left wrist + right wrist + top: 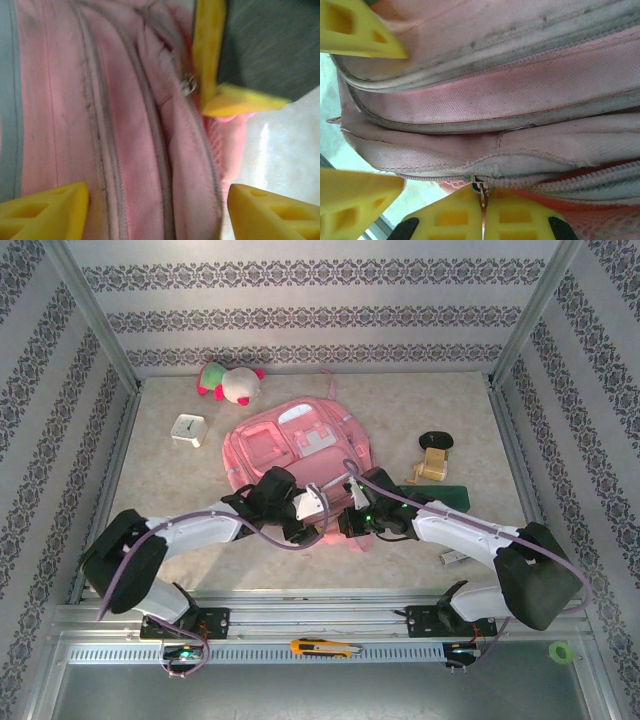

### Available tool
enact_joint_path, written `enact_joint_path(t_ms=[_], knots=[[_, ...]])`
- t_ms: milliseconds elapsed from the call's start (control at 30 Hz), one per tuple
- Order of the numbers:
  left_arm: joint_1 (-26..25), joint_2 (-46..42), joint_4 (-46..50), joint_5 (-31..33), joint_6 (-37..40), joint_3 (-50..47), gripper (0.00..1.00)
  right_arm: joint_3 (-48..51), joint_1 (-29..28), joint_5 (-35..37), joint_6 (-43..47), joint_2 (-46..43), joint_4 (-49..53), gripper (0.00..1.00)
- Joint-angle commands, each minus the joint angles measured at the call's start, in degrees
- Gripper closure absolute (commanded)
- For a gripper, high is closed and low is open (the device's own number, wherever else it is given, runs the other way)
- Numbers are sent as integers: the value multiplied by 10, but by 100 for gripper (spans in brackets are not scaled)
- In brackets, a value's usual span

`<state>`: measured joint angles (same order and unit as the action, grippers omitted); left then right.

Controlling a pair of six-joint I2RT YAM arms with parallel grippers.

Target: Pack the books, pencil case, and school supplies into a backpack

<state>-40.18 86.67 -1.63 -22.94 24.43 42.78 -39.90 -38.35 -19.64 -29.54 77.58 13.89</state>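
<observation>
**Item: backpack (270, 445).** Large, pink fabric, with white patches and several zipped front pockets. It lay front-up at the middle of the bench (180, 500). Its long axis ran from the near edge toward the far wall, carry handle at the far end.

- **Surface:** the wrist views showed worn, grey-soiled piping. Several parallel zip tracks ran along the near end, the one with the pull partly open, but packing looked not yet begun.
- **Zipper pull (189, 85):** small, metal, on a track at the backpack's near end.
- **Right claw (481, 200):** clenched, fingers pressed together with the zipper pull pinched between their tips. The track ran sideways away from it on both sides. Judged from that, the coming move is a pull along the track, not away from the bag.
- **Left claw (157, 192):** released, fingers wide apart, straddling the pink fabric just beside the right claw and gripping nothing. It looked well placed to clamp the fabric as a brace.
- **Nearer arm:** both claws were at the bag's near end, but the right one alone had the pull.

**Contents awaiting packing, all to the bag's right and nearer the right arm:**
- Pencil case (452, 498), flat and dark green, near the right forearm.
- Grey-white bar (452, 558), closer to the near edge.
- Tan object (434, 465), too small to identify.

**Not for packing:** black oval lump (436, 440), clock cube (188, 430) and plush toy (230, 380).
</observation>
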Motion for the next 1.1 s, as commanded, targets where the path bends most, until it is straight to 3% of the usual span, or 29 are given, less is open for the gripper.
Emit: enact_joint_path(t_ms=[0,67,200,333,467,667,800,933,1067], knots=[[-7,17,-38,46,7,7,38,0,6,-21,14,0,5,100],[-7,18,-47,47,7,3,51,3,11,-23,12,-5,5,100],[-7,-10,-75,3,-2,-19,100,10,18,-7,6,-12,8,100],[-7,-49,-104,-56,-38,-38,100,7,20,33,-7,-11,20,100],[-7,-70,-149,-92,-95,-51,100,3,16,46,-21,-13,4,90],[-7,-76,-198,-103,-141,-53,100,-3,-5,77,-38,-12,-15,80],[-7,-79,-225,-113,-163,-50,100,3,-14,104,-56,-3,-26,79],[-6,-88,-220,-97,-164,-53,100,6,-19,132,-59,-21,-18,98],[11,-111,-140,-60,-100,-64,100,21,8,137,-43,-69,31,100]])
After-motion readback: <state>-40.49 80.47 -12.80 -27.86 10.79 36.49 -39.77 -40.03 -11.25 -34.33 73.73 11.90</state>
